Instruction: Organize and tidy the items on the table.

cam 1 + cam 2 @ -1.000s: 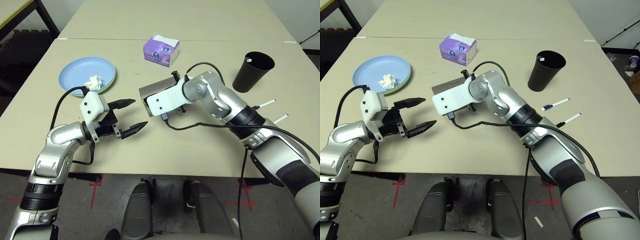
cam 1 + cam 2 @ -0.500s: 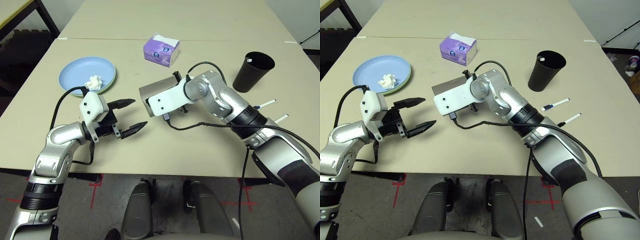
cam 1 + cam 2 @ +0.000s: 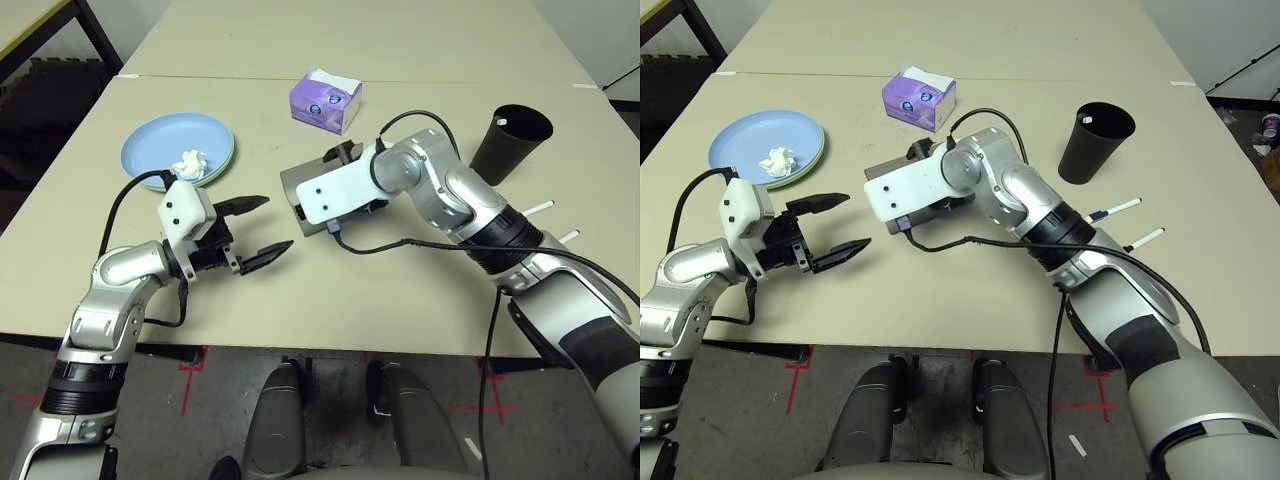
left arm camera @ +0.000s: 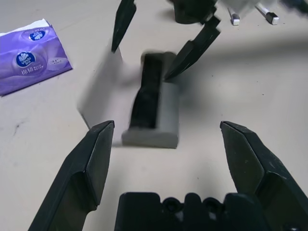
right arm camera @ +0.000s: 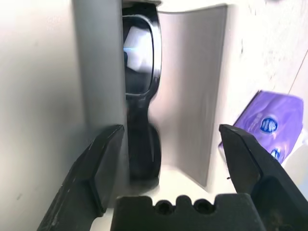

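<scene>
Both arms: silver metal forearms with black ribbed wrist bands, white camera housings and looped black cables. Left end effector (image 3: 250, 229) and right end effector (image 4: 163, 43) each carry two tapered black fingers.

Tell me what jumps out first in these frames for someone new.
The open grey glasses case lies mid-table with the black sunglasses inside, and the right gripper hangs open just over it. The left gripper sits open a little to the case's left, pointing at it. Beyond that, a blue plate with a crumpled tissue on the left and a black cup on the right.
</scene>
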